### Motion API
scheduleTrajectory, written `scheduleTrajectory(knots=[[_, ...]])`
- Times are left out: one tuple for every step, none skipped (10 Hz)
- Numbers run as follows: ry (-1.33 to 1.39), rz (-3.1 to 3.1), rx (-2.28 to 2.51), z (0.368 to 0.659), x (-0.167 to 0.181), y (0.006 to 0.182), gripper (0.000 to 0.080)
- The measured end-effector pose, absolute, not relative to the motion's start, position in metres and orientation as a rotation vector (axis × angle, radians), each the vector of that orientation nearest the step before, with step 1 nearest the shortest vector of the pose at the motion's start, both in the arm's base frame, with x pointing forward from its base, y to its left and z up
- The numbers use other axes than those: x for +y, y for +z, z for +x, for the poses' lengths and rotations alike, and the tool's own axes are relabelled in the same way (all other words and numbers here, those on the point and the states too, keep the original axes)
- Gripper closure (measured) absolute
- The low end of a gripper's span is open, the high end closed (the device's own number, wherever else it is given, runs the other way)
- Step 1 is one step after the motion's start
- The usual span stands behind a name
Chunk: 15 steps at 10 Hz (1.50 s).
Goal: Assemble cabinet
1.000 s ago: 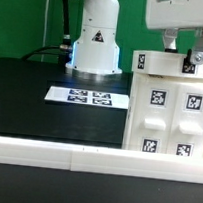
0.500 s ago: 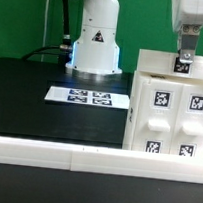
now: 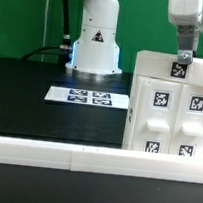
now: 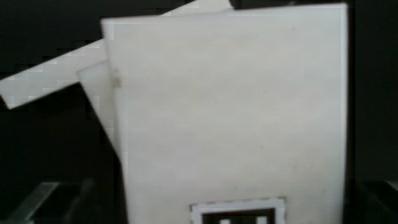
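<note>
I see the cabinet [image 3: 169, 106] at three o'clock on the table [image 3: 40, 94], my gripper [image 3: 180, 65] at its top edge; jaws' grip unclear. Rigid, smooth, bulky plastic: I'd pinch a thin wall edge.

My gripper [image 3: 181, 59] hangs over the top edge of the cabinet [image 3: 169, 108] at the exterior view's right, fingers straddling the long, wide tagged top piece there. Marker board [image 3: 86, 96] lies flat on the black table [image 3: 39, 99], well apart.
</note>
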<state>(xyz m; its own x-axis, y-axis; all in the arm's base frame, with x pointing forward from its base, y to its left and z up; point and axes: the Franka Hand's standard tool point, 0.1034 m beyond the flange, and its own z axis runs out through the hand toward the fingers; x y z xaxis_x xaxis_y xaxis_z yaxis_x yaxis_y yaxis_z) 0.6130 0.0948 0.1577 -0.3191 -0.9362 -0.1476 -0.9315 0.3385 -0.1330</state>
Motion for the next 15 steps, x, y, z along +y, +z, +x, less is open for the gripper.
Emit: scheduleTrajectory(knots=[[-0.035, -1.712, 2.387, 0.614, 0.095, 0.159, 0.0028], [-0.037, -1.731, 2.364, 0.615, 0.095, 0.162, 0.0028], [-0.033, -1.728, 2.347, 0.616, 0.097, 0.169, 0.0005], [-0.034, -1.731, 2.326, 0.617, 0.099, 0.177, 0.0001], [-0.032, -1.721, 2.313, 0.619, 0.1, 0.182, 0.0001], [-0.04, -1.712, 2.299, 0.622, 0.101, 0.186, 0.0002], [-0.046, -1.751, 2.272, 0.622, 0.101, 0.184, 0.0002], [-0.046, -1.754, 2.272, 0.622, 0.102, 0.183, 0.0002], [-0.035, -1.823, 2.236, 0.62, 0.104, 0.182, 0.0002], [-0.04, -2.005, 2.103, 0.62, 0.106, 0.182, 0.0002], [-0.044, -2.158, 1.964, 0.623, 0.108, 0.185, 0.0002], [-0.058, -2.303, 1.799, 0.627, 0.108, 0.187, 0.0002], [-0.07, -2.383, 1.692, 0.629, 0.107, 0.188, 0.0002], [-0.078, -2.436, 1.62, 0.629, 0.106, 0.188, 0.0002], [-0.091, -2.504, 1.517, 0.629, 0.106, 0.188, 0.0002]])
